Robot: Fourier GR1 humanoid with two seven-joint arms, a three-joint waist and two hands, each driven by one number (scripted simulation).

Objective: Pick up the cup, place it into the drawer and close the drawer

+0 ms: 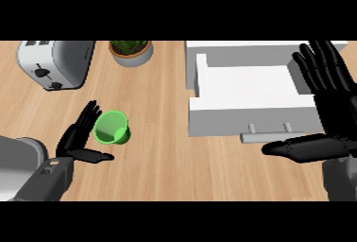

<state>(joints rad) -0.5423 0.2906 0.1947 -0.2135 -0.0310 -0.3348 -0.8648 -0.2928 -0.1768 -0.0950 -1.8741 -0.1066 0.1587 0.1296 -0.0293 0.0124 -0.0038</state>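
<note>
I saw the bench point(160, 156) bright and evenly lit, its wood the same warm tone from one side to the other. The light seemed to come from above: the top rims of the drawer point(251, 120) were plain white, while its front wall was a darker grey. The toaster point(55, 61) was almost white at its left part and greyer at its right. The right robot hand point(327, 108) looked nearly flat black, with only a weak grey sheen.
</note>
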